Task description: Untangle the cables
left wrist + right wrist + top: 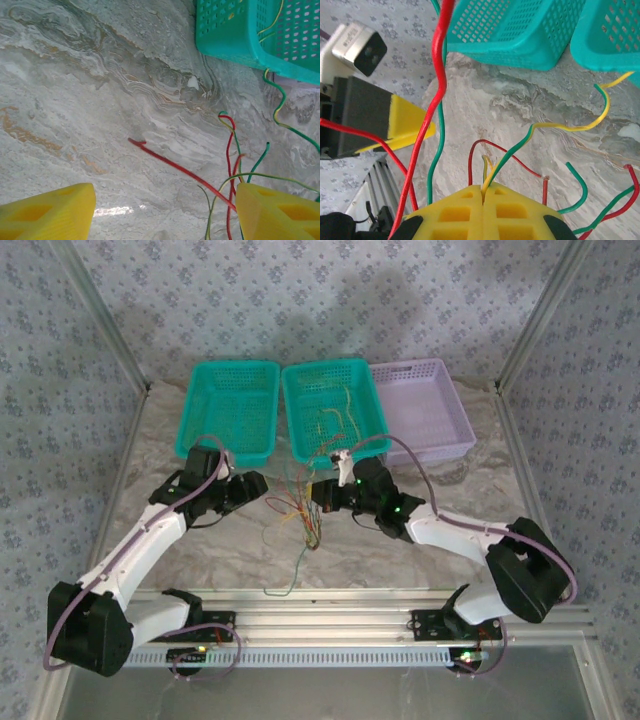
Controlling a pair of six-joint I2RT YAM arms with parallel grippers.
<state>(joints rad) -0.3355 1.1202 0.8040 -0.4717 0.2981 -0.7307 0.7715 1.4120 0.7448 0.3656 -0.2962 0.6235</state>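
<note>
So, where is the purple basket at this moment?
In the top view the purple basket stands at the right end of the row of three baskets, directly beside the middle teal basket, on the far part of the table.

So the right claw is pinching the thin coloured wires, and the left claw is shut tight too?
No. The left claw is open: the left wrist view shows its yellow fingers wide apart above the marble table. The right claw is pinching the thin coloured wires.
</note>
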